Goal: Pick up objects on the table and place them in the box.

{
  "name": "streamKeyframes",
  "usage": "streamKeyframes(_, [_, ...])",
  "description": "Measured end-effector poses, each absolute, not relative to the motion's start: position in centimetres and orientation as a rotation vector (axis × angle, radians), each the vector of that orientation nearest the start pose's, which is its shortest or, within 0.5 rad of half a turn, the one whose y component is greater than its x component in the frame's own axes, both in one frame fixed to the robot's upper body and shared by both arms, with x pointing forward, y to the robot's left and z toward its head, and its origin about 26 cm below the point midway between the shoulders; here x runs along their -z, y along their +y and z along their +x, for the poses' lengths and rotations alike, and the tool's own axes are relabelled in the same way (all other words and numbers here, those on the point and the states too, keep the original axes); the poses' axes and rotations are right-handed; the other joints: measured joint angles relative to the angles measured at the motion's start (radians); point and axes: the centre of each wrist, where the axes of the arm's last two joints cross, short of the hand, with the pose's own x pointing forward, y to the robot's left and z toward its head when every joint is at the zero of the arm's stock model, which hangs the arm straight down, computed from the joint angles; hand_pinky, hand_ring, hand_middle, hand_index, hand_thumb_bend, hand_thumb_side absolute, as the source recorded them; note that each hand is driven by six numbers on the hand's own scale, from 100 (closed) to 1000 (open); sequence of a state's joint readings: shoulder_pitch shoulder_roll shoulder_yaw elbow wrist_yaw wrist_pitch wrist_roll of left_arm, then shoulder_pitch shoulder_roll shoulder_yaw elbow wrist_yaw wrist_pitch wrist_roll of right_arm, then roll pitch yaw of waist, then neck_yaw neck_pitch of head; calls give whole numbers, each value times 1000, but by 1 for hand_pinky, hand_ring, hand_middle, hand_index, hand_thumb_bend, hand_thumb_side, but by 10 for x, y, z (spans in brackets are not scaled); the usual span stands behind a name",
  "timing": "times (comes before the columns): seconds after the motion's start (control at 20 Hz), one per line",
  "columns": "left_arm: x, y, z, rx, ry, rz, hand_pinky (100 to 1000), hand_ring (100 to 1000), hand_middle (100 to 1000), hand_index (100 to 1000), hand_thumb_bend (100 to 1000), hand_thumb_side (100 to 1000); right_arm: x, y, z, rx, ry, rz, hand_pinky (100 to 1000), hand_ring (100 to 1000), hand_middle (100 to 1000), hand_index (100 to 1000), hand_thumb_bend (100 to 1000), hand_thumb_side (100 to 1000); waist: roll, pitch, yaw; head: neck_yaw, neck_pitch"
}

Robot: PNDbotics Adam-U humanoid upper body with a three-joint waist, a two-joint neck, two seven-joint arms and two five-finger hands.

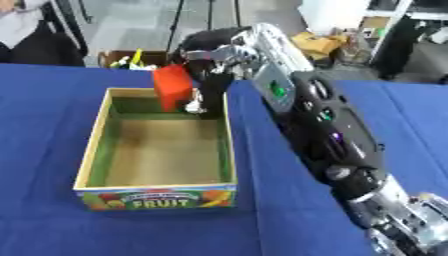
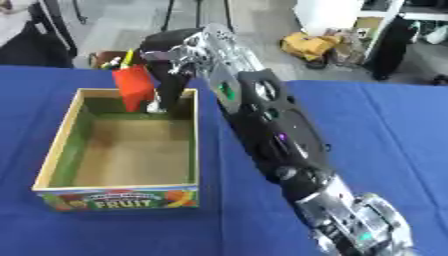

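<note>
Left eye view: the right hand [image 1: 213, 75] has its fingers [image 1: 199, 102] curled round a red block [image 1: 172, 86], holding it over the far end of the box [image 1: 94, 155].

Right eye view: the box stands on the blue surface [image 2: 385, 130], below the fingers.

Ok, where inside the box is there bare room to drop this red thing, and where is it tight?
The box floor is bare from the front wall with the FRUIT label back through the middle. It is crowded only at the far right corner, where the right robot hand holds the red block above the far wall. The blue table left of the box is bare too.
</note>
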State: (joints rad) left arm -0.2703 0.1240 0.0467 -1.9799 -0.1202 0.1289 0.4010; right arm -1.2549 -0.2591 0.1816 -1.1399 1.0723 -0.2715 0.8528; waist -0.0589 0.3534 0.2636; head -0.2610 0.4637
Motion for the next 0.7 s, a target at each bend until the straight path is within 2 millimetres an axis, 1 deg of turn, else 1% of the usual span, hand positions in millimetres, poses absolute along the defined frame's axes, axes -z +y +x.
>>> streamKeyframes(0.15, [-175,243,301,-236,-2128,427,278,642,547,472,100,859,-338,-117,454,2840,1880,1298,477,610,358,285,100,368,0,0,-1,0,0])
streamKeyframes(0.3, [-175,243,301,-235,-2127,427,278,641,547,472,100,856,-329,-112,456,2878,1832,1304,477,610,359,284,100,377,-2,0,-7,5,0])
streamKeyframes(0.45, [-175,243,301,-235,-2126,427,278,641,547,472,100,856,-325,-109,458,2888,1807,1314,477,610,359,284,100,377,-3,0,-10,9,0])
streamKeyframes(0.5, [-175,243,301,-235,-2126,427,278,641,547,472,100,855,-324,-109,458,2888,1801,1316,465,613,362,283,100,370,-4,0,-10,11,0])
streamKeyframes(0.7, [-175,243,301,-234,-2126,428,277,640,547,472,100,854,-305,-101,461,2935,1729,1292,462,613,364,283,100,366,-7,-1,-16,14,0])
